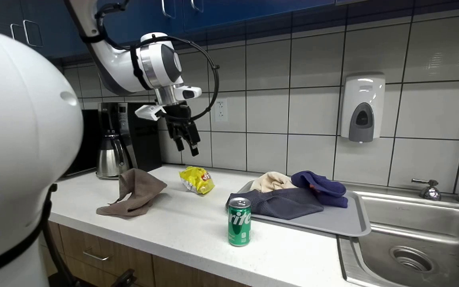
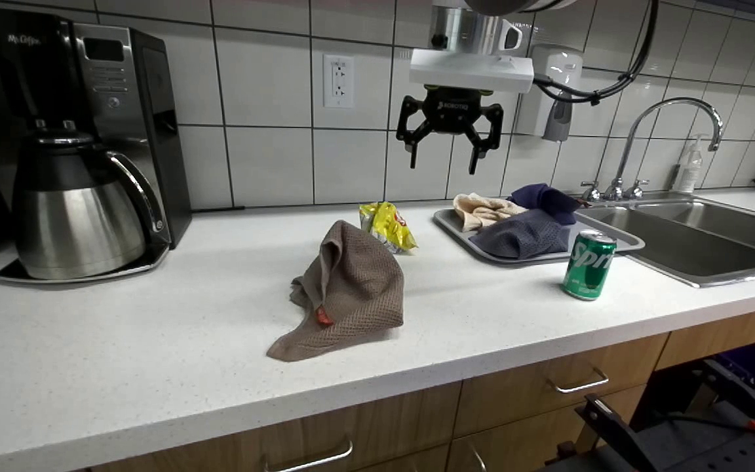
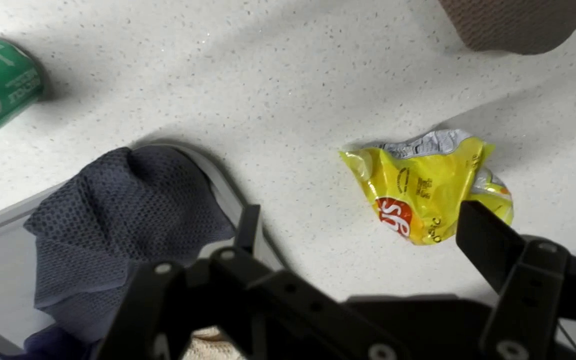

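Observation:
High above the counter, my gripper points down with its fingers apart and nothing between them. Nearest below it lies a crumpled yellow chip bag, apart from the fingers. In the wrist view the bag shows a red logo and silver edges, and the right finger overlaps its lower corner. A brown cloth sits bunched nearby; only its tip shows in the wrist view. A green Sprite can stands upright closer to the counter's front edge.
A grey tray beside the sink carries a dark grey cloth, a cream cloth and a purple cloth. The coffee maker with its steel carafe stands at the counter's far end. Tiled wall behind.

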{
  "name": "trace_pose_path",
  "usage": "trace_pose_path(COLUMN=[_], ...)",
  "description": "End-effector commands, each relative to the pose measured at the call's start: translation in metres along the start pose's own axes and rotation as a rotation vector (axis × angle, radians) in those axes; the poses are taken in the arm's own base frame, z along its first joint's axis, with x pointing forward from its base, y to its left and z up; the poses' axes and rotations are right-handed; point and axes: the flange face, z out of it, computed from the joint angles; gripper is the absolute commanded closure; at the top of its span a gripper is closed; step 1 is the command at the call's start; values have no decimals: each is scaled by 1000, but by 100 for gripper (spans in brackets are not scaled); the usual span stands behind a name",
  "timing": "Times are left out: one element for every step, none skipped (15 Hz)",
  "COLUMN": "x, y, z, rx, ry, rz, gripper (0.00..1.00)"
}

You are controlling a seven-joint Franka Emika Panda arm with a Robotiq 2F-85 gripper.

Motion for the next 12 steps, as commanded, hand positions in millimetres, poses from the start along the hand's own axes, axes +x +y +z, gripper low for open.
trace_pose_path(x=[16,22,28,33,38,43,49,54,60,66,71,76], y=[32,40,48,56,64,73,81,90,99,108,117,126], z=[-4,-2,0,3,5,8,9,12,14,18,20,24], rx=[-7,-12,-18,-23,-28,-33,-37,-42,-46,-50,-55,-58], ry=[2,2,1,0,-1,-1,-3,0,0,0,-2,0], rz=[45,62,77,91,105,119,132,147,162,178,192,205], gripper=[0,0,0,0,0,0,0,0,0,0,0,0])
